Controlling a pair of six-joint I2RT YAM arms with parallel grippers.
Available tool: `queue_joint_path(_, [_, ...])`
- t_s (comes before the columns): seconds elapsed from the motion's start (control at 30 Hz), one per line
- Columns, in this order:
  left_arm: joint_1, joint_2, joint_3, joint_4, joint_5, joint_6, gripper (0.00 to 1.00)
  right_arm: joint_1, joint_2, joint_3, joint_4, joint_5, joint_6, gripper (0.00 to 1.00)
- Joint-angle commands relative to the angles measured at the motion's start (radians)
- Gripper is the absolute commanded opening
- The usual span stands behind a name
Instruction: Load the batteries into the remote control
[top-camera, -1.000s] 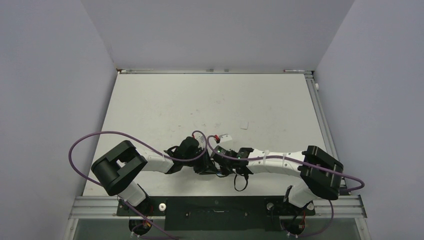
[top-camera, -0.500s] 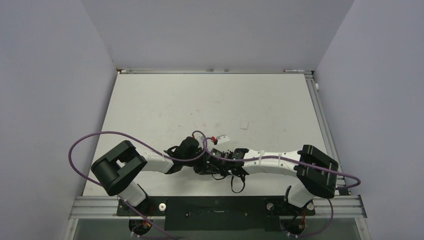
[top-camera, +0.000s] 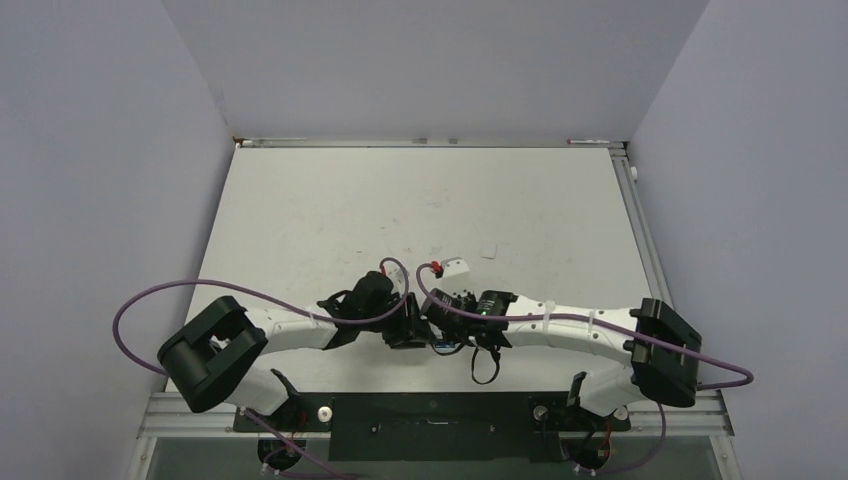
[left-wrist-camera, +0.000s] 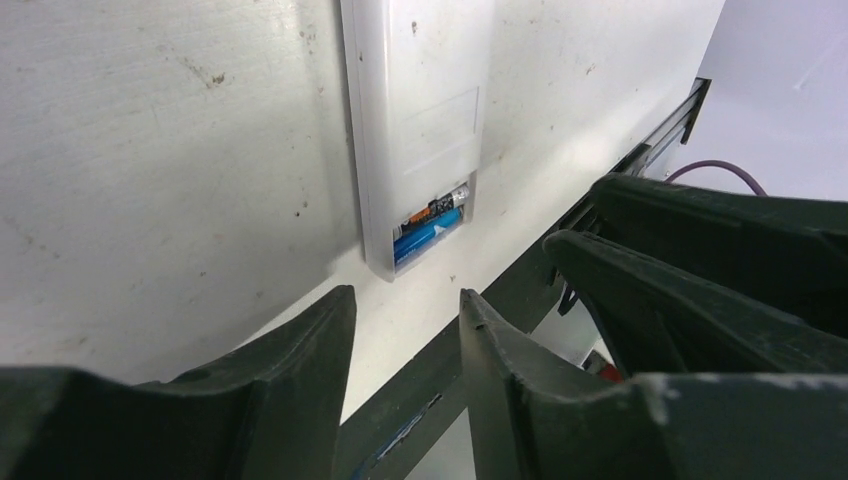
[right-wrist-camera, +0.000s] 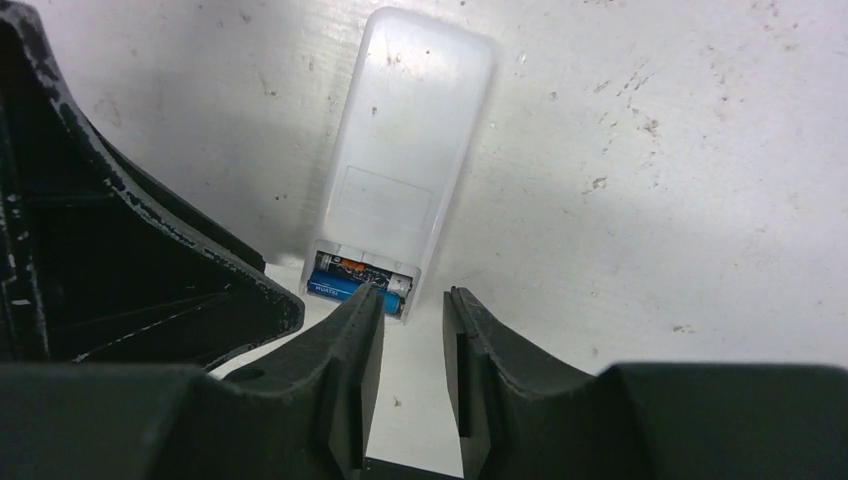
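My left gripper (left-wrist-camera: 405, 312) has just let go. Its jaws, pinched close a second ago, now stand apart with nothing between them. My right gripper (right-wrist-camera: 412, 300), fully shut a second ago, has cracked to a narrow gap and is also empty. From overhead, my left arm (top-camera: 290, 330) and right arm (top-camera: 570, 328) have swung their elbows outward, so I read this as a release after seating. Just beyond the jaws the remote control (right-wrist-camera: 408, 150) lies back-up on the table (left-wrist-camera: 150, 150), with its open battery bay (left-wrist-camera: 425, 222) facing me. The blue battery (right-wrist-camera: 340, 287) sits in the nearer slot, and a darker battery (right-wrist-camera: 362, 268) with an orange band lies alongside, touching it. Both look seated, though I cannot tell whether they are pressed fully home. By my judgement only closing the bay remains. The remote is smooth matt white plastic, a round-cornered slab with a faint recessed panel on its back. The cells are glossy thin cylinders. My fingers (left-wrist-camera: 300, 350) are rough dark wedges, scuffed at the edges. The table is pale, flat and speckled with marks.
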Motion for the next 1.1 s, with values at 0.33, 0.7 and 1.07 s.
queue_joint_path(0.33, [0.02, -0.246, 0.095, -0.322, -0.156, 0.158, 0.64, -0.097, -0.18, 0.059, -0.065, 0.084, -0.063, 0.54])
queue_joint_path(0.7, [0.093, -0.436, 0.109, -0.482, -0.189, 0.228, 0.85, -0.355, -0.164, 0.144, -0.021, -0.007, -0.303, 0.7])
queue_joint_path(1.07, [0.197, -0.498, 0.116, -0.515, -0.106, 0.299, 0.96, -0.598, 0.013, 0.216, 0.116, -0.189, -0.544, 0.75])
